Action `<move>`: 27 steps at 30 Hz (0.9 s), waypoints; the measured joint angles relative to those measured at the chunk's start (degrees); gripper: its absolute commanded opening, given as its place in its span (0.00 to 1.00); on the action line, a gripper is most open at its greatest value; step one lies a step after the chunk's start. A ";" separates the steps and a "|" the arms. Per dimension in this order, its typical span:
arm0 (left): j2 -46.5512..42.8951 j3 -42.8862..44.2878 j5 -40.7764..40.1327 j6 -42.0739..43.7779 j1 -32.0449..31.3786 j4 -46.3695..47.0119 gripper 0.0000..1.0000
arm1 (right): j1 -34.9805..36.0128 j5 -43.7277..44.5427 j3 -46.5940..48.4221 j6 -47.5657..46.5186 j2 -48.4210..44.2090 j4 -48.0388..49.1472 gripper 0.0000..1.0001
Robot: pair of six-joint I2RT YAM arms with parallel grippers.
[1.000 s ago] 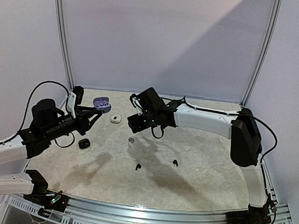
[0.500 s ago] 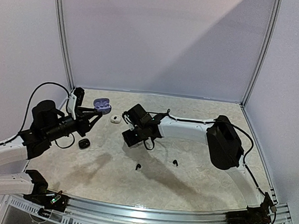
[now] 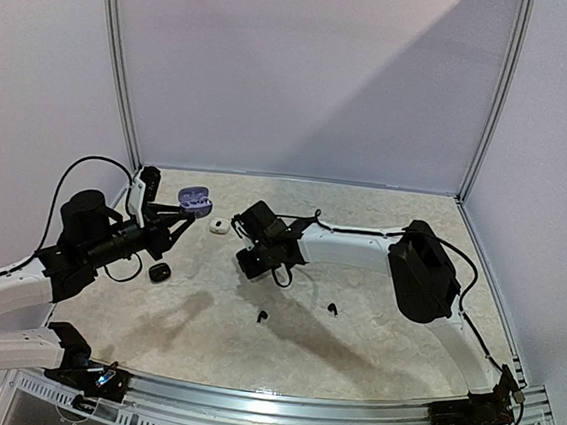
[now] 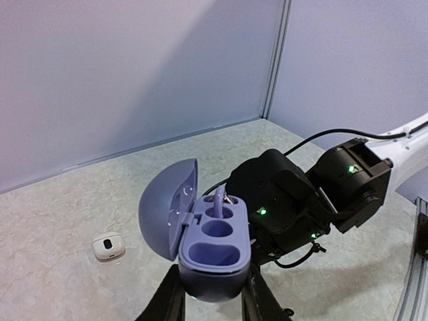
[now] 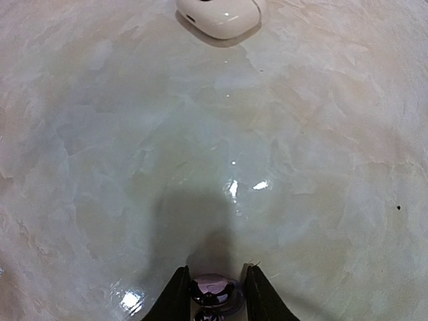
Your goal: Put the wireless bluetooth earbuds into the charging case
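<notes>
left fingers (image 4: 167, 301) clamp the open purple charging case (image 4: 214, 254) up off the counter (image 5: 214, 134) at far left, cavities up, presumably for loading, while right fingers (image 5: 175, 294), down mid-counter, pinch 1 silvery-grey earbud (image 5: 212, 289).

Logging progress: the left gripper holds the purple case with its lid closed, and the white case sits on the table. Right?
Not quite: the left wrist view shows the purple case in the left gripper with its lid open, not closed. The white case does sit on the table.
</notes>
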 measured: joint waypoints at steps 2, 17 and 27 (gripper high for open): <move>0.00 0.00 0.02 0.02 0.00 0.00 0.00 | 0.00 -0.20 -1.07 -0.48 -0.42 1.05 0.25; 0.87 0.00 0.26 0.39 0.00 0.46 0.00 | 2.58 -4.79 -16.28 -4.70 -10.08 4.50 0.24; 0.68 0.00 0.28 0.83 0.00 0.55 0.00 | 8.31 -13.84 -20.50 -9.84 -14.08 4.66 0.25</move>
